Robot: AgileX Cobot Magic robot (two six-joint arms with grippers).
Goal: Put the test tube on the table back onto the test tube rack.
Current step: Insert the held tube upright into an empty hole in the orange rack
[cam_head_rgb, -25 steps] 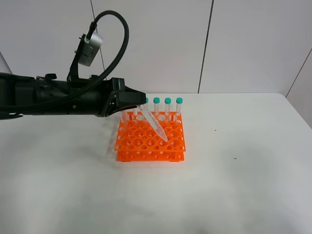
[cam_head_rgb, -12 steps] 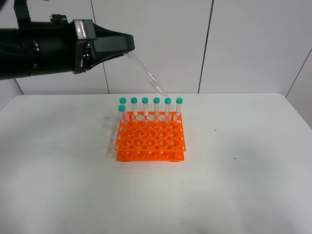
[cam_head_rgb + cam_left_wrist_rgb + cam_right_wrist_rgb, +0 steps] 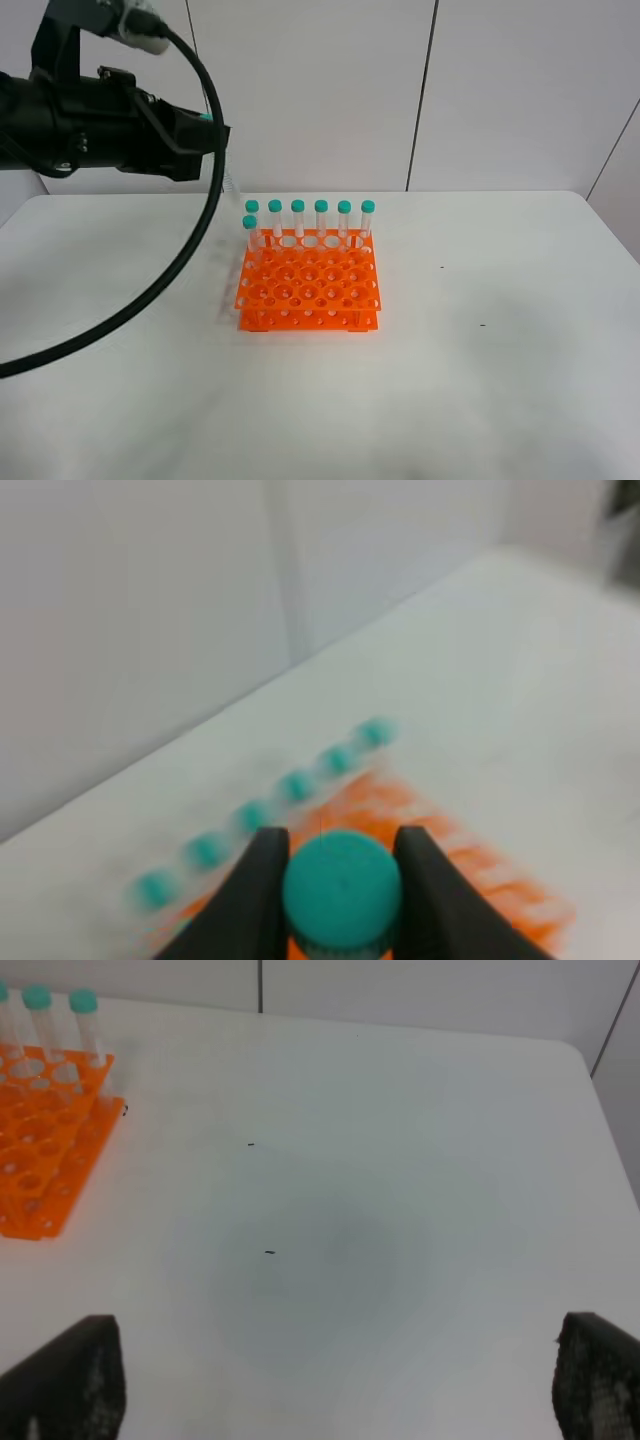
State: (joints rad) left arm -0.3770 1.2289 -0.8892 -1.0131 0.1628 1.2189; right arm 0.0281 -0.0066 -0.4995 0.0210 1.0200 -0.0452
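Note:
My left gripper is shut on the test tube, which hangs tip down in the air just left of and above the back left corner of the orange test tube rack. In the left wrist view the tube's teal cap sits clamped between the two black fingers, with the rack blurred below. Several teal-capped tubes stand in the rack's back row. My right gripper is open and empty over the table, right of the rack.
The white table spreads around the rack on all sides. My left arm's black cable loops down over the table's left part. A white panelled wall stands behind the table.
My left arm has lifted the tube higher and swung it left. The tube has turned from a slant to near vertical, left of the rack's back corner.

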